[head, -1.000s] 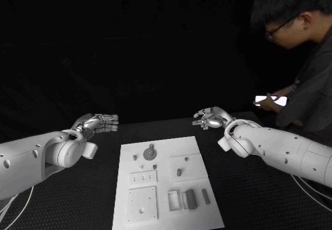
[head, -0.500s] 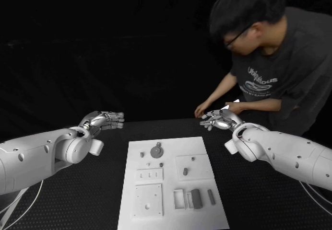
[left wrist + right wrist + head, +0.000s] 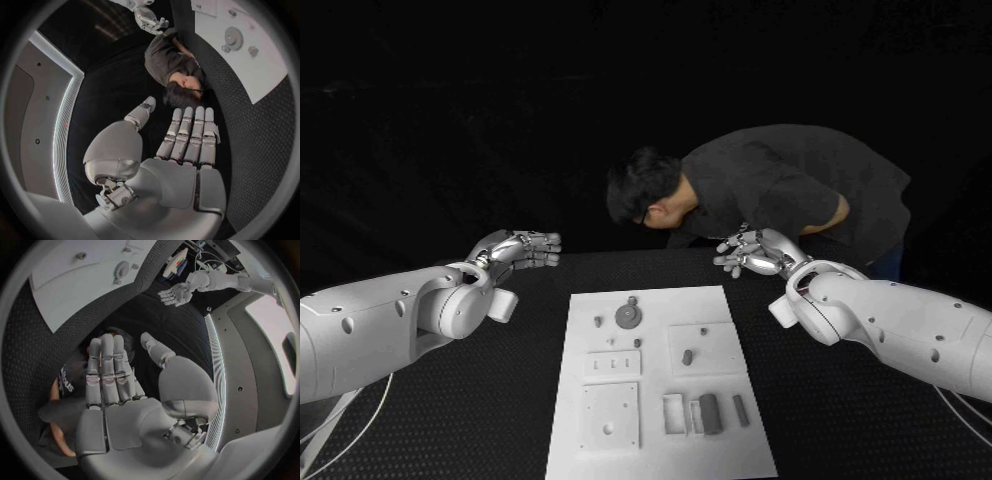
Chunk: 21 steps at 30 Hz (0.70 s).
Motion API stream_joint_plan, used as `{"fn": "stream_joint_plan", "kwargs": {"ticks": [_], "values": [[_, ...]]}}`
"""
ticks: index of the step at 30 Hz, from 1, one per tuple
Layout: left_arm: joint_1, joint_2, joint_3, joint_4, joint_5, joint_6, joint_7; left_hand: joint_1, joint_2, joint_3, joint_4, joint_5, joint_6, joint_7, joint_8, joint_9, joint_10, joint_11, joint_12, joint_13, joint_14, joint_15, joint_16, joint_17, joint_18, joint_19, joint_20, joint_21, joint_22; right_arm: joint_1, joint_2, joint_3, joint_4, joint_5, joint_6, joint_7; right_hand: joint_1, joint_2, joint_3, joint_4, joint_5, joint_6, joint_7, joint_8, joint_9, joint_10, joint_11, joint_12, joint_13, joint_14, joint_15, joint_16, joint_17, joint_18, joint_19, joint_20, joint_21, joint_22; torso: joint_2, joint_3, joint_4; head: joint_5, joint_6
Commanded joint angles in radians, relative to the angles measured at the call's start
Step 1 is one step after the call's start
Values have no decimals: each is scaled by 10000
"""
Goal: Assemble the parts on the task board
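Task board (image 3: 661,390) on the table's middle, parts (image 3: 629,316) still untouched.
Left hand (image 3: 519,248) and right hand (image 3: 756,251) have stayed beyond its far corners, fingers loosely apart, holding nothing; assembly not begun.

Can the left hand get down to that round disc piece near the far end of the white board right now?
Probably yes. The left hand hangs open, holding nothing, off the board's far left corner, and nothing lies between it and the round disc on the white board.

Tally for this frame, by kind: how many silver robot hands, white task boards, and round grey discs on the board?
Silver robot hands: 2 (left hand, right hand)
White task board: 1
Round grey disc: 1
Total: 4
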Motion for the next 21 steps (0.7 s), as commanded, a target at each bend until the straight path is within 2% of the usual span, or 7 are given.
{"fn": "stream_joint_plan", "kwargs": {"ticks": [1, 8, 11, 21], "values": [[0, 26, 11, 3, -5, 190, 172, 48, 14, -71, -18, -26, 20, 50, -27, -13, 47, 31, 8, -17, 30, 47, 7, 10, -129, -65, -11, 38, -12, 3, -21, 3, 4, -433, -201, 155, 107, -21, -63, -12, 24, 43, -44, 35, -7, 91, -12, 52, -13, 77, -20, -63, 31, 206, 99, 22, 57, 19, 0, 8, -10, -55, -3], [-2, 30, 11, -2, -5, 224, 152, 48, 15, -81, -20, -26, 20, 66, -26, -15, 54, 44, 10, -18, 32, 55, 8, 10, -125, -65, -9, 42, -16, 3, -53, 3, -13, -574, -218, 107, 207, -53, -164, -23, 21, 129, -132, 48, -34, 429, -111, 362, 149, 412, -182, 90, 345, 294, 410, 1, 223, 149, 19, 25, 12, -101, 7], [-5, 37, 11, -14, -5, 234, 154, 47, 17, -86, -19, -26, 22, 73, -25, -16, 59, 50, 12, -19, 33, 59, 9, 10, -123, -64, -7, 44, -17, 3, -65, 3, 1, -658, -220, 98, 261, -59, -243, -19, 22, 184, -172, 46, -56, 500, -166, 636, 387, 501, -283, 318, 613, 294, 573, -72, 351, 263, 15, 20, 12, -105, 3], [-7, 38, 11, -55, -5, 239, 178, 42, 15, -99, -19, -27, 25, 83, -22, -16, 67, 59, 14, -20, 34, 63, 9, 10, -120, -66, -2, 46, -21, 3, -91, 2, -43, -941, -167, 72, 347, -84, -326, -19, 29, 266, -230, 21, -105, 500, -226, 1156, 944, 567, -430, 735, 1122, 294, 787, -186, 539, 481, 11, 11, 16, -135, -24]]}}
